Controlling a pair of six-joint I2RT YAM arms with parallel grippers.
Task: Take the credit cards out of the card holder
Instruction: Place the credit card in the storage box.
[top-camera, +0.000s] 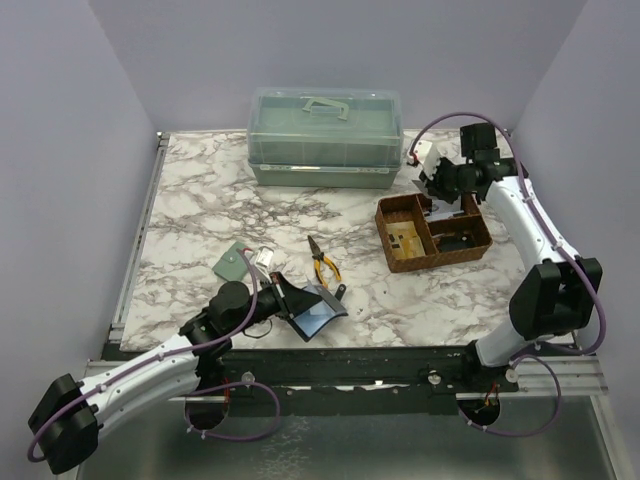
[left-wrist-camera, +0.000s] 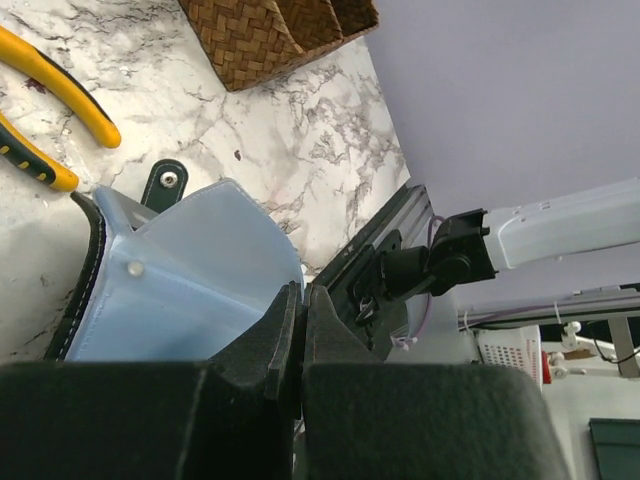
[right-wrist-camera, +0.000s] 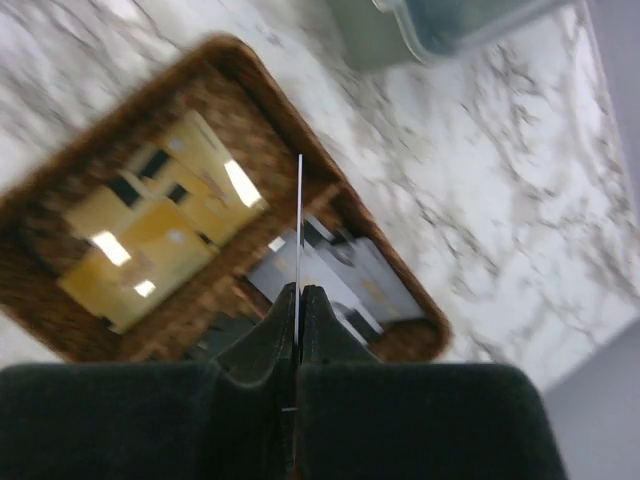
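While pinched, card holder (top-camera: 314, 309) sits near table (top-camera: 200, 200) edge.

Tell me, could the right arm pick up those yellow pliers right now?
Probably not yet: the right pincer is shut on a thin card above the woven basket. The pliers lie in the open, so it likely could after letting go.

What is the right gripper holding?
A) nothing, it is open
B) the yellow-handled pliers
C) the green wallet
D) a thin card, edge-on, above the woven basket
D: in the right wrist view the right gripper is shut on a thin card seen edge-on, with the woven basket below it.
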